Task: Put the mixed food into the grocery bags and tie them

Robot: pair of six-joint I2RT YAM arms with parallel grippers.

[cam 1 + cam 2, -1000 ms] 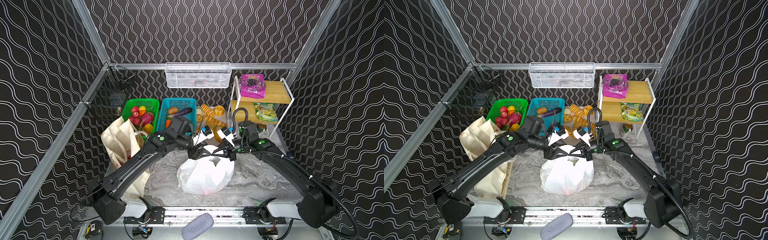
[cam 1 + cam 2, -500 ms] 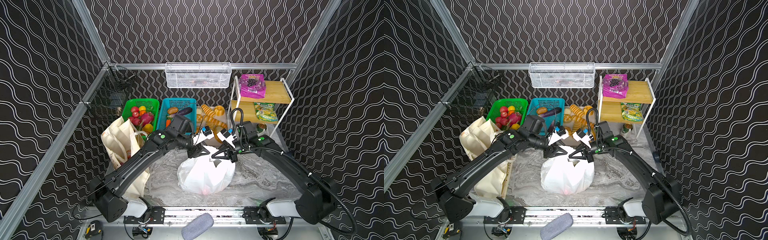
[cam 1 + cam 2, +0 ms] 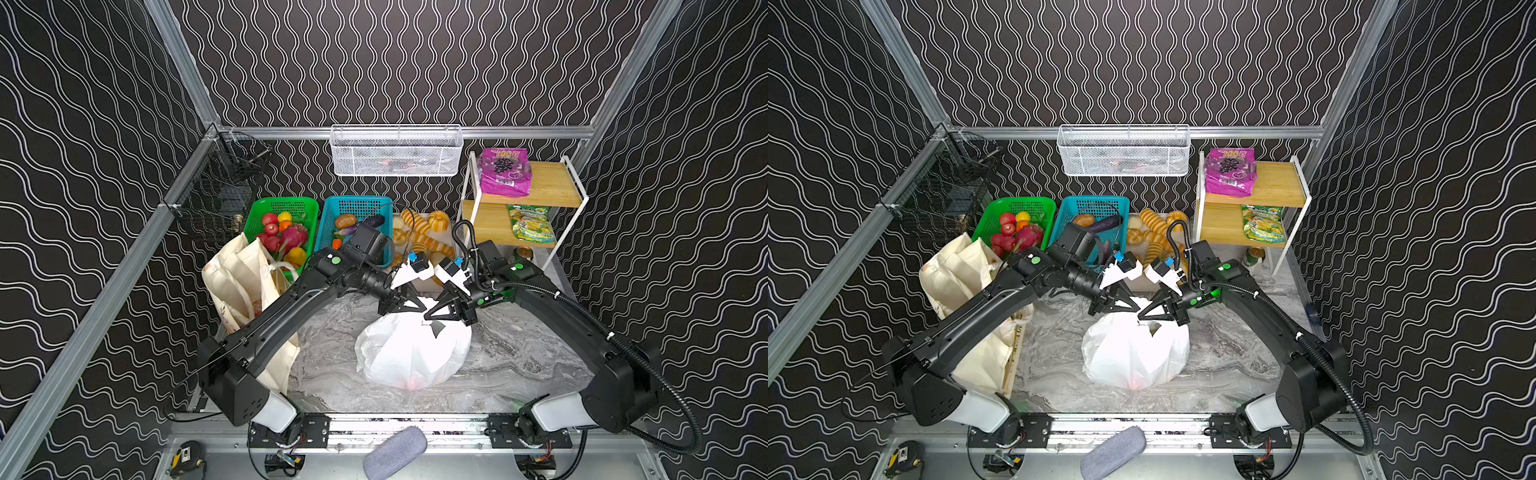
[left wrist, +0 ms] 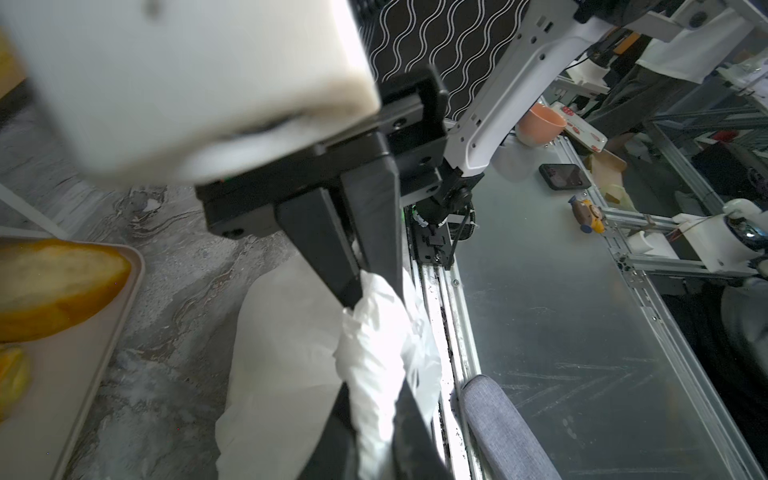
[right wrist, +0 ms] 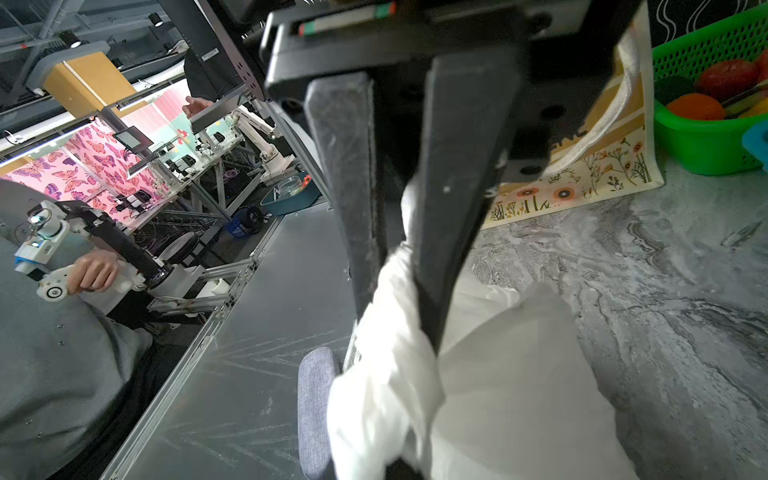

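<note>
The white plastic grocery bag [image 3: 411,353] [image 3: 1133,357] sits bulging mid-table, something red showing faintly through its base. My left gripper [image 3: 409,305] [image 4: 374,436] is shut on a twisted white bag handle [image 4: 374,353] above the bag's far side. My right gripper [image 3: 436,316] [image 4: 359,286] faces it tip to tip, shut on a bunched handle [image 5: 390,332] that hides its own fingertips in the right wrist view. The cream flower-print tote [image 3: 245,278] stands at the left. A purple grape-print packet [image 3: 504,172] lies on the shelf top.
Along the back stand a green fruit basket [image 3: 253,216], a blue vegetable basket [image 3: 328,212], a bread tray [image 3: 446,239] and a wooden shelf rack [image 3: 552,185] with a green packet [image 3: 532,224] and a can [image 3: 523,252] below. A white wire basket [image 3: 395,151] hangs on the back rail.
My left gripper has closed on the bag handle. The right gripper stayed shut and shifted slightly right and down, so the two tips sit a little apart over the bag.
</note>
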